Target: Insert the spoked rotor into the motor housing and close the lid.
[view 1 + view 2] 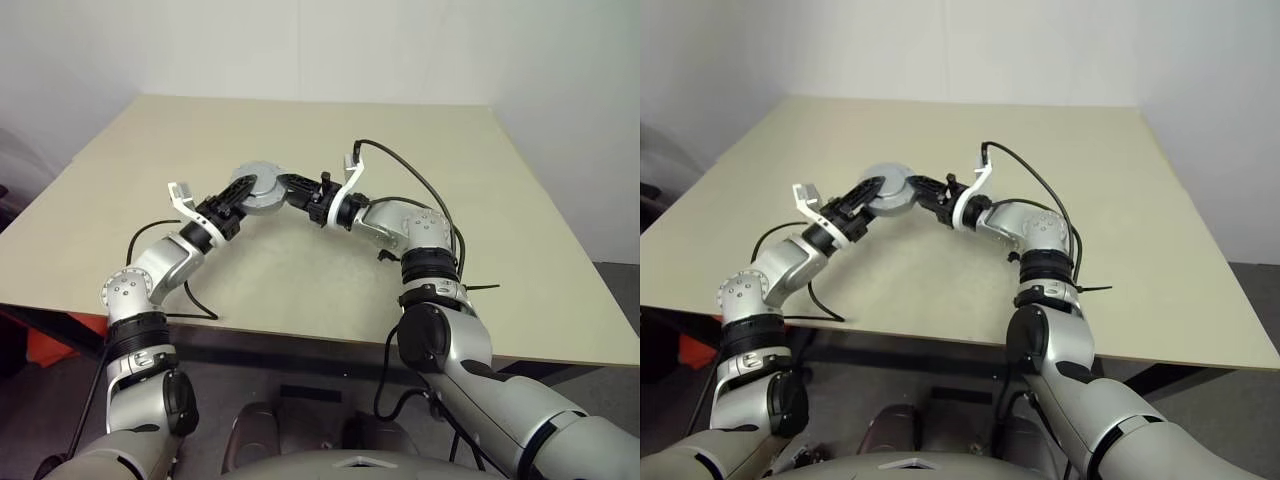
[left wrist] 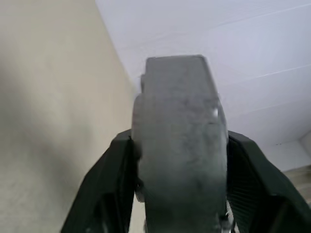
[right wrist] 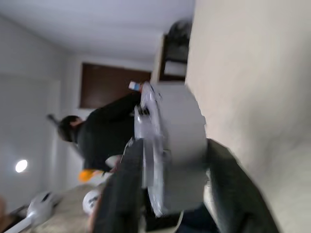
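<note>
Left gripper [image 1: 232, 203] and right gripper [image 1: 296, 186] hold a round grey assembly between them above the table [image 1: 330, 270], each pair of fingers straddling its thickness. It looks like the motor housing [image 1: 258, 187] with the lid [image 3: 148, 155] seated on one face; the rotor is judged to be inside. A handover from the right gripper to the left appears underway. Next: the right gripper lets go and backs off, and the left carries the assembly away to the left.

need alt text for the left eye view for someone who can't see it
Two robot arms meet above a beige table, both grippers at a round grey metal motor assembly held off the surface. The left gripper clamps it from the left; the right gripper has its fingers at the right edge. A black cable loops over the right arm.
</note>
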`<state>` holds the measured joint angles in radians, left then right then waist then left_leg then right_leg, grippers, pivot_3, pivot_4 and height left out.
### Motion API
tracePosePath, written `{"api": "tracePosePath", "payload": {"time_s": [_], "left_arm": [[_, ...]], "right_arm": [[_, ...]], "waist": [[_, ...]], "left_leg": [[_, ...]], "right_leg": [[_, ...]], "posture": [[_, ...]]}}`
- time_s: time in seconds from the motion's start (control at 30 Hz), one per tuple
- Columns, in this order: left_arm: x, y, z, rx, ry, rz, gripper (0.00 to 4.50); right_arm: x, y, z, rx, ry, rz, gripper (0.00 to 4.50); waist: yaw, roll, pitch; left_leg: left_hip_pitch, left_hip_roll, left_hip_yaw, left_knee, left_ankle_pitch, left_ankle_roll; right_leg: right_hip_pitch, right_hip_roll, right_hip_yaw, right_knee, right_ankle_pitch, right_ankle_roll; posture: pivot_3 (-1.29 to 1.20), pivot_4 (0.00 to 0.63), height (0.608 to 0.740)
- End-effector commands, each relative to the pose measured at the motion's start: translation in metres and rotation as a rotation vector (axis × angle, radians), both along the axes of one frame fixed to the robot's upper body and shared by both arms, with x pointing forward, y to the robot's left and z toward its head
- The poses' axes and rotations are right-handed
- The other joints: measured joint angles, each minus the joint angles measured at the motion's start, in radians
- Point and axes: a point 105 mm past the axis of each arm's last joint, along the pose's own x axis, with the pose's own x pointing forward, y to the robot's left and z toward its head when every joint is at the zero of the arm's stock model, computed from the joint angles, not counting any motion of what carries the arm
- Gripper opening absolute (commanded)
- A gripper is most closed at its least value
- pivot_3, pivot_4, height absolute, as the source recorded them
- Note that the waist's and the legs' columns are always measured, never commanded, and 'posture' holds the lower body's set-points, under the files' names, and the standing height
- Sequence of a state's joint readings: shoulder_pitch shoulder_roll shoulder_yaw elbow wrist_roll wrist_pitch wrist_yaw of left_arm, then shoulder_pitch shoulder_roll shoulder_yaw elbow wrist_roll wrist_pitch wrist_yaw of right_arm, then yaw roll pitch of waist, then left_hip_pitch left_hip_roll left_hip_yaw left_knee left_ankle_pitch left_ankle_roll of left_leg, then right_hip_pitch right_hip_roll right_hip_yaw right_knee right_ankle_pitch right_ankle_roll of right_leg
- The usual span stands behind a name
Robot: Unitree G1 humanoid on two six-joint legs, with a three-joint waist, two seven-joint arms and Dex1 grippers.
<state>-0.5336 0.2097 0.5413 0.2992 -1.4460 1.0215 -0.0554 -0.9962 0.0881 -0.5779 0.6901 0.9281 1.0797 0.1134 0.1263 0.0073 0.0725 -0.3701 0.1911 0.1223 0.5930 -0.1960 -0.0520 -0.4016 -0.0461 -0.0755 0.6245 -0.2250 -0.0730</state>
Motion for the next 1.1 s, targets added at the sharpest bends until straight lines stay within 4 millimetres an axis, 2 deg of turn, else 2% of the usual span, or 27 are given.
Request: {"api": "tracePosePath", "payload": {"time_s": [0.03, 0.07, 0.27, 0.47, 0.7, 0.9, 1.1], "left_arm": [[0.0, 0.008, 0.017, -0.002, -0.068, 0.028, 2.31], [0.0, 0.008, 0.017, -0.002, -0.067, 0.032, 2.31], [-0.001, 0.016, 0.015, -0.001, -0.06, 0.072, 2.31], [-0.013, 0.058, -0.001, -0.015, -0.018, 0.247, 2.31], [-0.03, 0.091, -0.023, -0.046, 0.047, 0.393, 2.31], [-0.03, 0.104, -0.028, -0.027, 0.065, 0.468, 2.31], [-0.021, 0.117, -0.039, 0.025, 0.145, 0.545, 2.31]], "right_arm": [[0.015, -0.011, 0.008, -0.046, -0.061, -0.12, 3.48], [0.018, -0.012, 0.008, -0.048, -0.064, -0.137, 3.8], [0.022, -0.014, 0.008, -0.041, -0.063, -0.167, 3.8], [0.021, -0.016, 0.002, -0.062, -0.059, -0.176, 3.8], [0.02, -0.017, -0.003, -0.078, -0.055, -0.165, 3.8], [0.018, -0.016, -0.004, -0.087, -0.06, -0.148, 3.8], [0.019, -0.017, -0.005, -0.091, -0.061, -0.151, 3.8]], "waist": [[0.0, 0.0, 0.0], [0.0, 0.0, 0.0], [-0.001, 0.0, 0.0], [-0.007, 0.0, 0.0], [0.001, -0.001, 0.0], [-0.001, -0.002, 0.0], [-0.003, -0.002, 0.0]], "left_leg": [[0.0, 0.0, 0.0, 0.0, 0.0, 0.0], [0.0, 0.0, 0.0, 0.0, 0.0, 0.0], [0.0, 0.0, 0.0, 0.001, 0.0, 0.0], [0.0, 0.0, 0.0, 0.001, 0.0, 0.0], [0.0, 0.0, 0.0, 0.002, 0.0, 0.0], [0.002, 0.0, 0.0, 0.004, 0.0, 0.0], [0.003, 0.001, 0.0, 0.004, 0.0, -0.001]], "right_leg": [[0.0, 0.0, 0.0, 0.0, 0.0, 0.0], [0.0, 0.0, 0.0, 0.0, 0.0, 0.0], [0.0, 0.0, 0.0, 0.0, 0.0, 0.0], [0.0, 0.0, 0.0, 0.0, 0.0, 0.0], [0.001, 0.0, 0.0, 0.0, 0.001, 0.001], [0.004, 0.0, 0.001, -0.001, 0.003, 0.004], [0.004, 0.0, 0.001, 0.0, 0.003, 0.004]], "posture": [[0.0, 0.0, 0.74], [0.0, 0.0, 0.74], [0.0, 0.0, 0.74], [0.0, 0.0, 0.74], [0.0, 0.0, 0.74], [0.0, 0.0, 0.74], [0.0, 0.0, 0.74]]}}
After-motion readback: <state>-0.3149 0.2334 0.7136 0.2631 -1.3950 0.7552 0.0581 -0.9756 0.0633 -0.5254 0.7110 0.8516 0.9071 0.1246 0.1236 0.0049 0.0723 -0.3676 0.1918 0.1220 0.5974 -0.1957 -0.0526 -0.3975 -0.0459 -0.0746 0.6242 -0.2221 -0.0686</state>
